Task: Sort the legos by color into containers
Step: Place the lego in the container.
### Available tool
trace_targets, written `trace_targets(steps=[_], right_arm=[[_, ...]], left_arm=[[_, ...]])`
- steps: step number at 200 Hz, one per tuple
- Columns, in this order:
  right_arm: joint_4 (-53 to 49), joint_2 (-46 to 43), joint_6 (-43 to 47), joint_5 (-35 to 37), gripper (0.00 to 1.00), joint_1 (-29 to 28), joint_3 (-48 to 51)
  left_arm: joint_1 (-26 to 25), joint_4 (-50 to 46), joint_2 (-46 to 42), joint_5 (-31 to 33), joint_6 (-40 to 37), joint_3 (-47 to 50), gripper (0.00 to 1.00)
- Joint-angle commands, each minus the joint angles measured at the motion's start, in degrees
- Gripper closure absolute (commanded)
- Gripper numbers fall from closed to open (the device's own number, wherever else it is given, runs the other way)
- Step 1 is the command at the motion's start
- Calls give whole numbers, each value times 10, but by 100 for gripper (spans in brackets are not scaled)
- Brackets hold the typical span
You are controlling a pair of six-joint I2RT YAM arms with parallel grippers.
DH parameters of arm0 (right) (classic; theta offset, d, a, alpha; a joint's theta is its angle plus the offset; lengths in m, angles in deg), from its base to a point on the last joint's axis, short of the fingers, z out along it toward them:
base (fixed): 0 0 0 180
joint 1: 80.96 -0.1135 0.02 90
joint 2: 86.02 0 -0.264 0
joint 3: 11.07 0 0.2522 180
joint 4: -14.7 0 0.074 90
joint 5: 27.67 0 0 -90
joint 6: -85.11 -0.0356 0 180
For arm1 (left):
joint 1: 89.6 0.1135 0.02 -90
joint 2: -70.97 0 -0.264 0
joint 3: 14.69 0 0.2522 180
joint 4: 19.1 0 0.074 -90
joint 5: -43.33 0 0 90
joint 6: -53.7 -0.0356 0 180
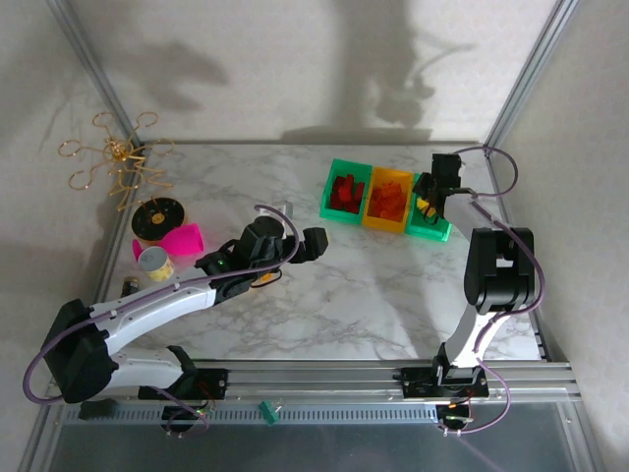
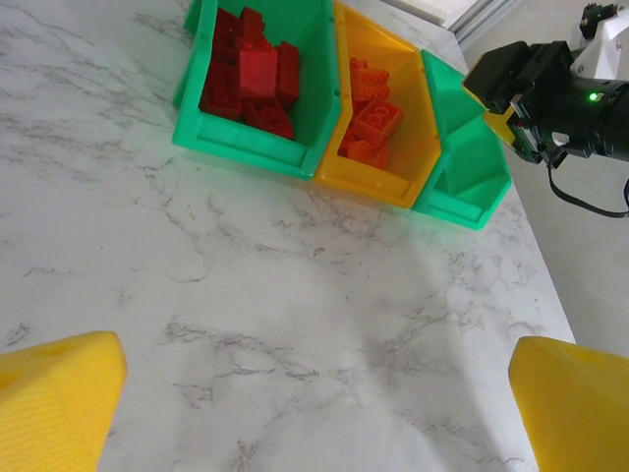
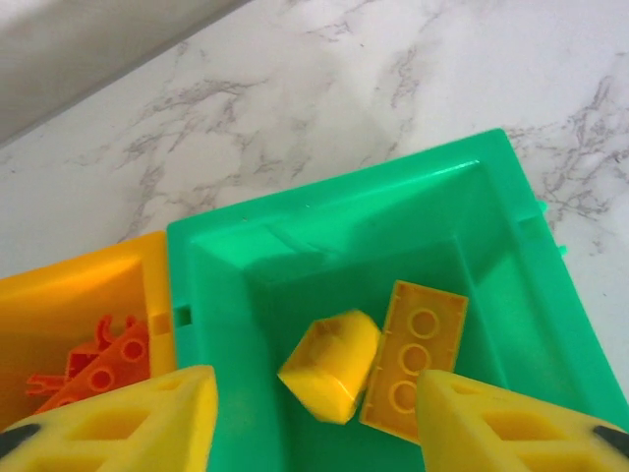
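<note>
Three containers stand joined in a row at the back right. The left green bin [image 1: 346, 193] [image 2: 257, 147] holds red legos [image 2: 251, 74]. The middle orange-yellow bin [image 1: 387, 201] [image 2: 393, 182] holds orange legos [image 2: 371, 118] [image 3: 98, 369]. My right gripper [image 1: 426, 205] [image 3: 314, 413] hangs open over the right green bin [image 1: 432, 228] [image 3: 334, 197]. A curved yellow lego [image 3: 331, 366], blurred, lies loose between its fingers, touching neither. Beside it rests a flat yellow lego [image 3: 418, 354], underside up. My left gripper [image 1: 316, 243] [image 2: 314, 413] is open over bare marble.
At the left of the table stand a pink cup [image 1: 185, 239], a small tin can [image 1: 155, 261], a black-and-yellow spool [image 1: 157, 216] and a gold wire stand [image 1: 113, 157]. Metal frame posts rise at both back corners. The marble between the arms and the bins is open.
</note>
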Motion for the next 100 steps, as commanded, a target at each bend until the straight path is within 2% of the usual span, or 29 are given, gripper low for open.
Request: trace_targets(steps=[1,42,100], right_arm=[[23,-34,6,-21,42,-1,5],[25,-75,4,-29,40,-33,34],[22,-149,14,-3,34,-132,91]], left_arm=[[-4,-5,-3,32,-15,-19,0],[-3,-10,-19,54,-16,-14,0],[-2,-31,-63,87,-1,13,0]])
